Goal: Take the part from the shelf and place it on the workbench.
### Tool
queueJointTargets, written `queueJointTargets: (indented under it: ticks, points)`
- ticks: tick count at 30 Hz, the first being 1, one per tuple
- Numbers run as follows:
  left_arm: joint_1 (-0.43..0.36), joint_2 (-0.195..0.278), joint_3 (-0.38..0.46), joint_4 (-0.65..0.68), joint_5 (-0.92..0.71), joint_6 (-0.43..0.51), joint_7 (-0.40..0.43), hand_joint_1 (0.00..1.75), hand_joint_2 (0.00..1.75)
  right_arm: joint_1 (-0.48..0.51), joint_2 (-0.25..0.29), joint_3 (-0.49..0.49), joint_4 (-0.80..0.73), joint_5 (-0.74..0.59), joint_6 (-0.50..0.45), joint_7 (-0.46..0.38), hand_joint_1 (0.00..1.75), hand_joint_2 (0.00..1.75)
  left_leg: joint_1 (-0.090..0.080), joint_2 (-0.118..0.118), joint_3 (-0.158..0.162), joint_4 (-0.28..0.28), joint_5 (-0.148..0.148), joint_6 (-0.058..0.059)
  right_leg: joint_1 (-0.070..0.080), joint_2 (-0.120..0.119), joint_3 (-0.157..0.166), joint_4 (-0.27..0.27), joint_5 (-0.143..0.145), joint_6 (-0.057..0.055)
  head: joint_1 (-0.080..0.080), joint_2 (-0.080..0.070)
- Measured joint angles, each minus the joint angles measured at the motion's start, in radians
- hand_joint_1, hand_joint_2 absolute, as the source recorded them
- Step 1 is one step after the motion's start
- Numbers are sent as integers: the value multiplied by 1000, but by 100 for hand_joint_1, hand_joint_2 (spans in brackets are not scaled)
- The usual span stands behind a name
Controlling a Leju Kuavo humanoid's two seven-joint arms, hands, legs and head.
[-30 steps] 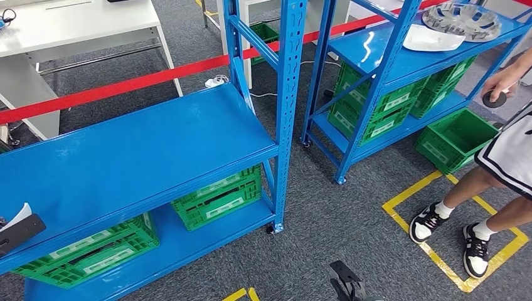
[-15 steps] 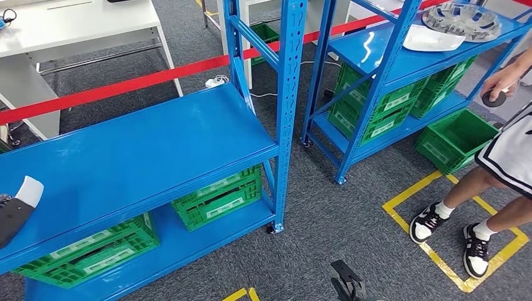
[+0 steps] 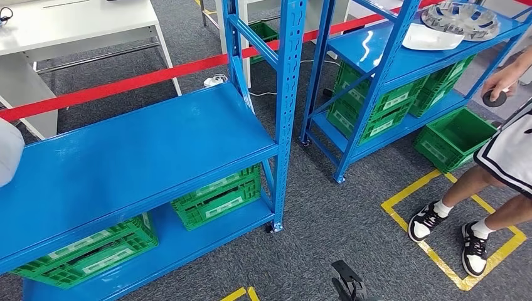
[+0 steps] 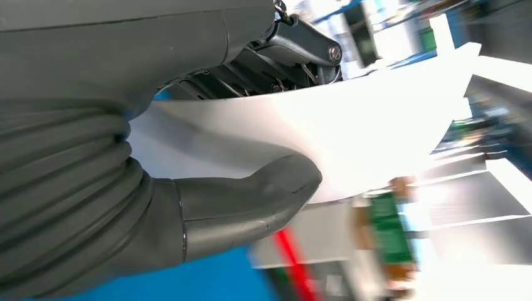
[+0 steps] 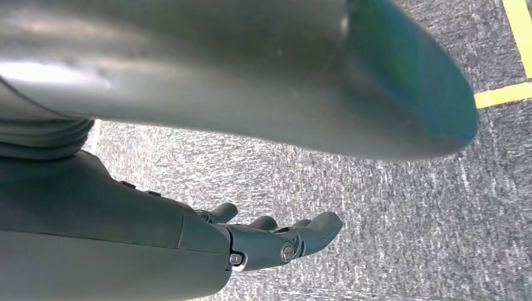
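Observation:
A white, curved sheet-like part [image 4: 357,132] is held in my left hand [image 4: 207,207]; the thick grey thumb [image 4: 263,194] presses on one face and the darker fingers [image 4: 295,50] lie behind the other. In the head view the same part [image 3: 9,158] shows as a pale rounded shape at the far left edge, above the blue shelf board [image 3: 144,150]. My right hand [image 5: 270,238] hangs over grey carpet with its fingers loosely stretched out and nothing in them.
A white workbench [image 3: 81,25] stands beyond a red barrier tape [image 3: 138,80]. Green crates [image 3: 216,197] sit under the shelf. A second blue shelf [image 3: 401,59] carries a silver disc [image 3: 461,19] and a white part [image 3: 430,39]. A person [image 3: 502,157] stands by a yellow floor marking [image 3: 452,263].
The white part has risen along the left edge of the head view, and the dark hand under it has left that view. The right arm and the person stay put.

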Motion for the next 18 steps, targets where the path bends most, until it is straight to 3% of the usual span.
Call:
queueJointTargets:
  ticks: [7, 18]
  points:
    - [34, -2, -10, -171, 82, -6, 6, 175, 175, 0, 2, -1, 0, 9, 0, 0, 0, 0, 0, 0, 0, 0, 0, 0, 0, 0, 0, 0, 0, 0, 0, 0]
    - [53, 7, -26, -222, 97, 24, -16, 175, 175, 1, 3, -2, 0, 22, 0, -1, 0, 0, 0, -1, 0, 0, 0, 0, 0, 0, 0, 0, 0, 0, 0, 0]
